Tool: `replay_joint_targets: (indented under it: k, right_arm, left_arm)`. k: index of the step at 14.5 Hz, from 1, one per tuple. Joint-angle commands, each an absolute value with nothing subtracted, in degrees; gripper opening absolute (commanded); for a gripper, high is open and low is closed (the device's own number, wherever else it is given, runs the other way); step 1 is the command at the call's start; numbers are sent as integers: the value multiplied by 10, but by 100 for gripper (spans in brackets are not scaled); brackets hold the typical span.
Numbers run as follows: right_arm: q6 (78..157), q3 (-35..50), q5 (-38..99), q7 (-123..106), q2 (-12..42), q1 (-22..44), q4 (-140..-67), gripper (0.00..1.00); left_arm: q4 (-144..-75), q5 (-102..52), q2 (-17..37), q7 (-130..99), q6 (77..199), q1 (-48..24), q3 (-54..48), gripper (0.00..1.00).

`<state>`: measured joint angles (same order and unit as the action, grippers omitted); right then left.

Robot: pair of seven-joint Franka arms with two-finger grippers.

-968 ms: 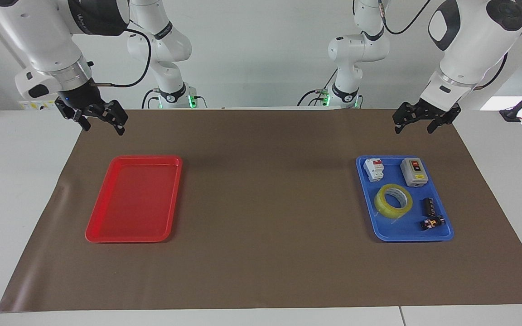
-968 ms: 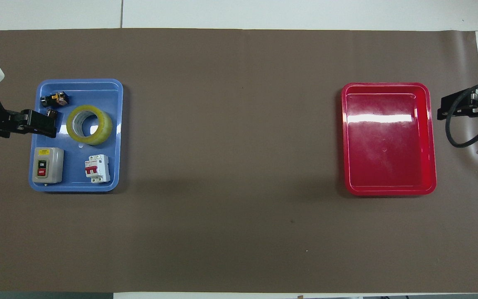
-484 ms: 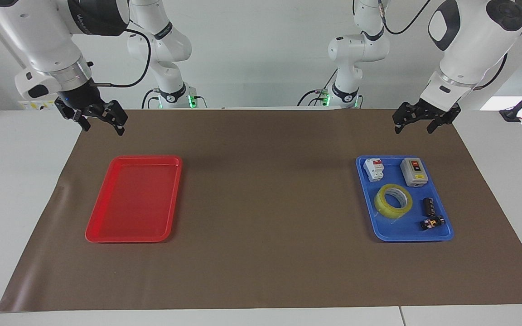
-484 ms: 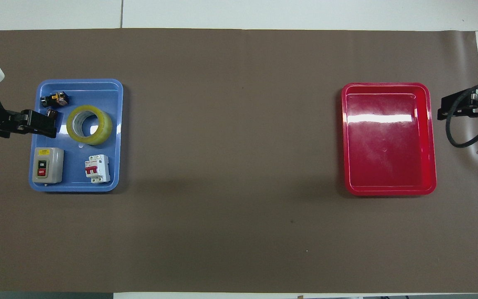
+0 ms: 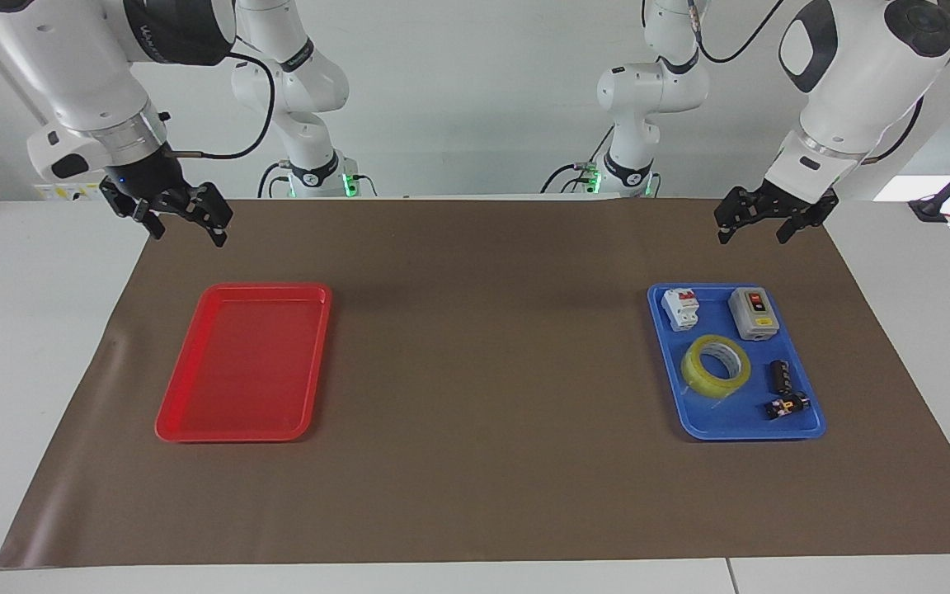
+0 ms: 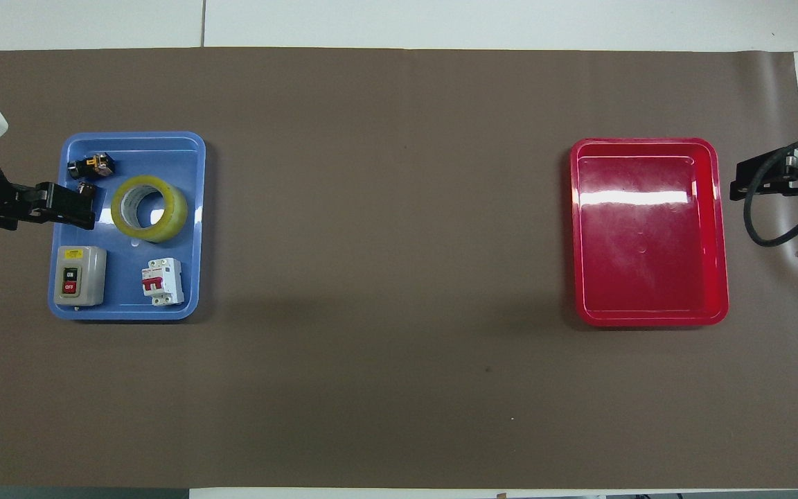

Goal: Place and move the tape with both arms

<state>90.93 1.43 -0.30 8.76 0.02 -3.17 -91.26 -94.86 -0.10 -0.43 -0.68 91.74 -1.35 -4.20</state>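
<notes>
Since no grasp is yet made, the tape (image 5: 716,365) is left flat in the blue tray (image 5: 805,429), while the left pincer (image 5: 750,228) and right pincer (image 5: 186,230) are held raised, spread and empty.

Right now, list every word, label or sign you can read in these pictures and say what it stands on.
"ON": upper button of the grey switch box in the blue tray.
"OFF": red lower button of the same box.
Small yellow label at the box's top edge: too small to read.
Markings on the white circuit breaker: too small to read.
Dark band lettering on the right arm: too blurred to read.
Tape: no print visible.
</notes>
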Motion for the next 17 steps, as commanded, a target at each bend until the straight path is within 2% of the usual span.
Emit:
replay_joint_targets:
  k: [1,5,9,13,17]
  right_arm:
    - [918,16,2,91,-9,-33,-923,100]
    - [917,16,2,91,-8,-33,-923,100]
    - [918,16,3,91,-8,-33,-923,100]
    - [918,16,4,91,-8,-33,-923,100]
    - [918,16,5,91,-8,-34,-924,100]
  left_arm:
    - [-947,2,34,-12,965,5,-40,100]
    - [-959,0,107,-13,1078,40,-40,100]
    - [-1025,4,144,-17,1192,56,-39,100]
    - [-1063,4,156,-18,1244,65,-39,79]
    - [-1099,4,156,-34,1268,62,-39,74]
